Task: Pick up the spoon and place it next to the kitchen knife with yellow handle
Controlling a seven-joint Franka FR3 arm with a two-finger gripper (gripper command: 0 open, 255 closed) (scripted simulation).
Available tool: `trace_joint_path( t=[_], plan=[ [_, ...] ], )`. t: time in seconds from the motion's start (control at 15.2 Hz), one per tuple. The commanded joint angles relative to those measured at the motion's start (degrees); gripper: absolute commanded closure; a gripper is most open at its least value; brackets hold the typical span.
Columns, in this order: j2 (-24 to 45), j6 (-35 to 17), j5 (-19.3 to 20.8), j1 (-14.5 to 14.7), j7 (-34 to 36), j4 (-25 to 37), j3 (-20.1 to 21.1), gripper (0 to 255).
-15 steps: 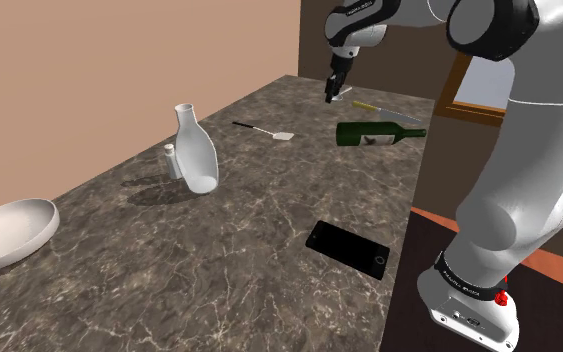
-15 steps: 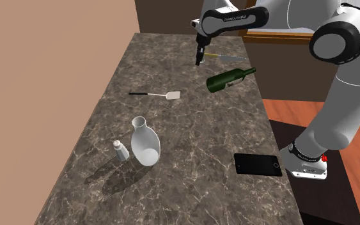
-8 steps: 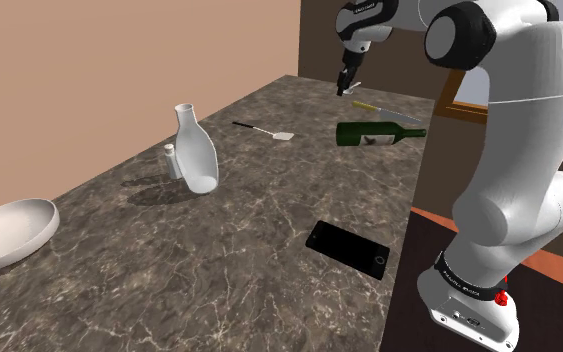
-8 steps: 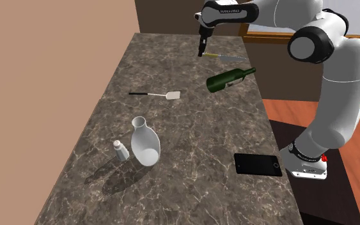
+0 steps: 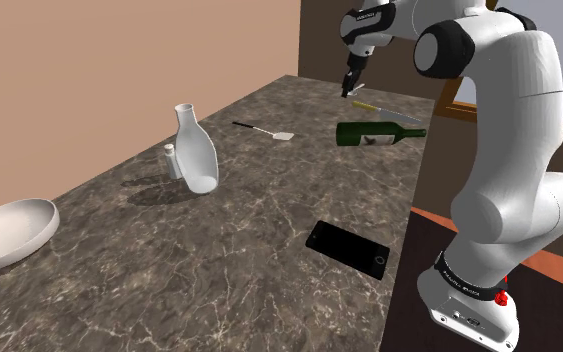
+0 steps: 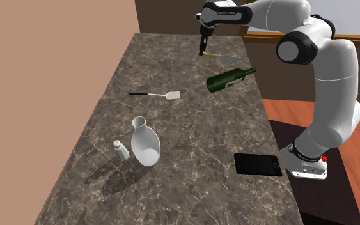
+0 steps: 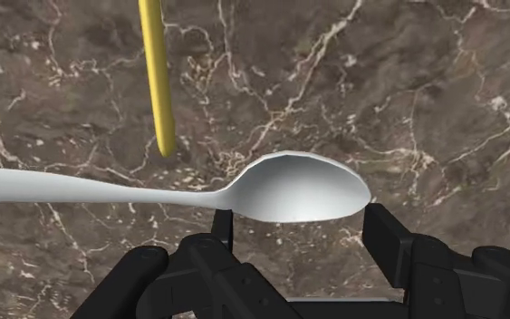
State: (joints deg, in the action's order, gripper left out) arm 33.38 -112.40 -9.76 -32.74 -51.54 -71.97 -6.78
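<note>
Marble counter [image 5: 269, 200]: one yellow-handled knife [image 7: 156, 72], one spoon [image 7: 289, 188] clasped in tool [image 7: 301, 219], one green bottle [image 5: 369, 133].

1 ea.: spoon [image 7: 280, 188], knife [image 7: 156, 72], bottle [image 5: 374, 133], phone [image 5: 347, 249], bowl [image 5: 9, 232]

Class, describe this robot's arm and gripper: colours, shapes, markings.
The arm is glossy white, built of rounded tubular links with dark joints. White lettering runs along its black wrist band. The gripper is all black, with two blocky fingers. A small red button marks the base.

A home kitchen: veined stone counter [image 5: 269, 205] bearing bowl [image 5: 9, 232], wine bottle [image 5: 374, 133], knife [image 6: 226, 57].
</note>
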Motion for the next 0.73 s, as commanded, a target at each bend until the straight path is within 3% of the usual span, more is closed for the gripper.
trace_joint_path(
  t=[0.0,0.66],
  plan=[
    [0.4,-1.3,-0.1,0.0,-0.2,-0.9,0.0,255],
    [2.0,-8.0,-0.7,0.1,-1.1,-6.0,0.3,255]
  ],
)
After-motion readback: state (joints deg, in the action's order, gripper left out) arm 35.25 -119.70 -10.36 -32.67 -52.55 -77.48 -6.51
